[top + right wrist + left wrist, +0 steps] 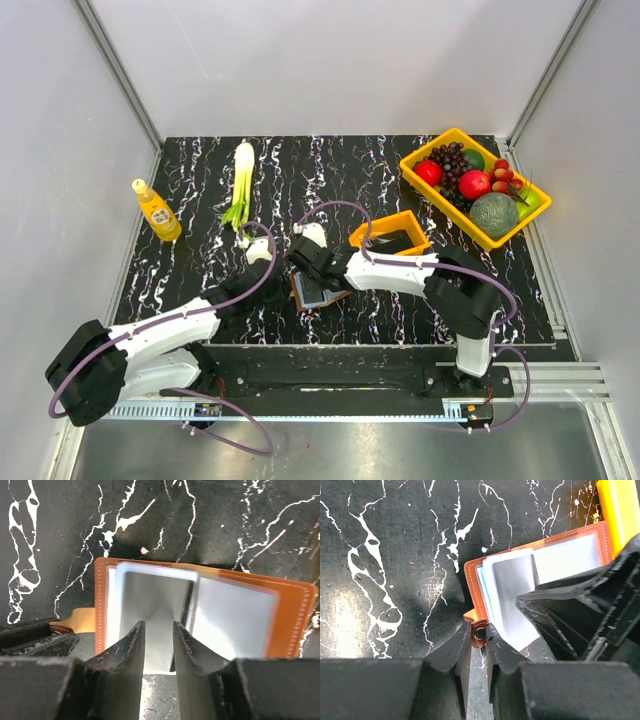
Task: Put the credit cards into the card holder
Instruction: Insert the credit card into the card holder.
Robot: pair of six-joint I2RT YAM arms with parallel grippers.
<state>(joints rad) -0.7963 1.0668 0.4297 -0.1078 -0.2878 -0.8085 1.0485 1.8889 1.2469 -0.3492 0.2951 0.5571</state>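
1. Two arms meet over the wallet (318, 291). It lies open on the worktop (200, 180), front middle, just beside the orange bin (390, 232).
2. Left jaws: narrow, pinched on the wallet's snap strap (479, 631) at its near corner. Reads as a hold-down so the wallet can't slide.
3. Cards (512, 592): pale grey-blue, stacked on one half of the open wallet. The clear sleeve (235, 617) on the other half looks bare. The top card seems to stick out past the wallet's near edge, so probably not fully seated.
4. Right jaws: narrow, both fingertips side by side over the top card's face. This part of the right wrist view is blurred, so I cannot tell whether the pads are actually on the card or just short of it.
5. Step in hand: likely seating a card into the wallet, with the right arm working the card and the left arm bracing.
6. Next move calls for:
   - a firm pinch on that one card only, not the stack
   - a push kept flat and in line with the pocket mouth
   - an unchanged left grip on the strap, or the wallet may swing or fold shut
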